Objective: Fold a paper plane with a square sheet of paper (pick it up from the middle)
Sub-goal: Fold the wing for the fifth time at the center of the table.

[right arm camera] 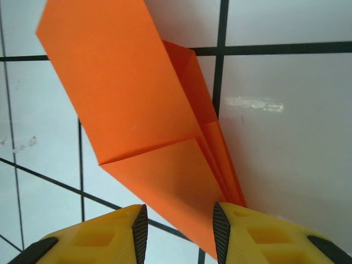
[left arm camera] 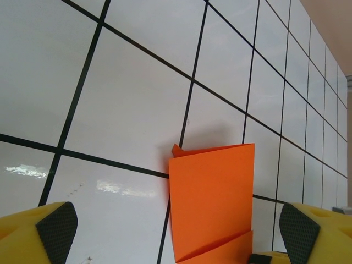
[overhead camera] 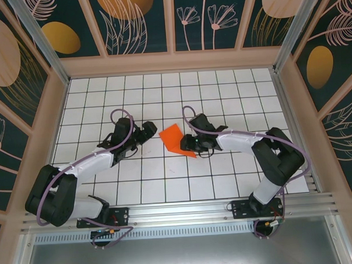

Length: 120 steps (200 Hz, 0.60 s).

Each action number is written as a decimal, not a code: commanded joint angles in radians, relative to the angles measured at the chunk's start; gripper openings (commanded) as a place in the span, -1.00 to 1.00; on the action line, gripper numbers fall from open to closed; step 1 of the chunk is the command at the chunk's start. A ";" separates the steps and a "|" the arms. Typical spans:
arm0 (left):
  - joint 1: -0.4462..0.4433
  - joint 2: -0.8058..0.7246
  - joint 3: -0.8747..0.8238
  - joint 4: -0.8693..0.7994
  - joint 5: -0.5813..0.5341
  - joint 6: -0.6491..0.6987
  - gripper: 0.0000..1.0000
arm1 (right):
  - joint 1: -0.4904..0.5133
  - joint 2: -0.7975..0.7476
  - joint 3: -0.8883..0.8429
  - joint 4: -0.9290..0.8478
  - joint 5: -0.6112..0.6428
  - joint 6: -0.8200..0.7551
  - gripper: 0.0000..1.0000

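Top external view: a white worktop with a black grid sits inside dark teal wall panels printed with peach plants. A bright orange folded paper sheet lies flat near the worktop's centre. The left gripper rests just left of it, apart, jaws wide in the left wrist view, facing the sheet. The right gripper is at the sheet's near right edge. Its yellow fingers stand narrowly apart, straddling the paper's tapered end.

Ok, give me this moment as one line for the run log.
orange paper: partly folded, layered flaps | left gripper: open, paper ahead | right gripper: closing, straddling paper's narrow end
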 commanded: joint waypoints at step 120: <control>-0.070 0.082 -0.036 0.178 0.149 -0.167 0.71 | -0.113 0.168 0.022 0.077 -0.117 -0.048 -0.29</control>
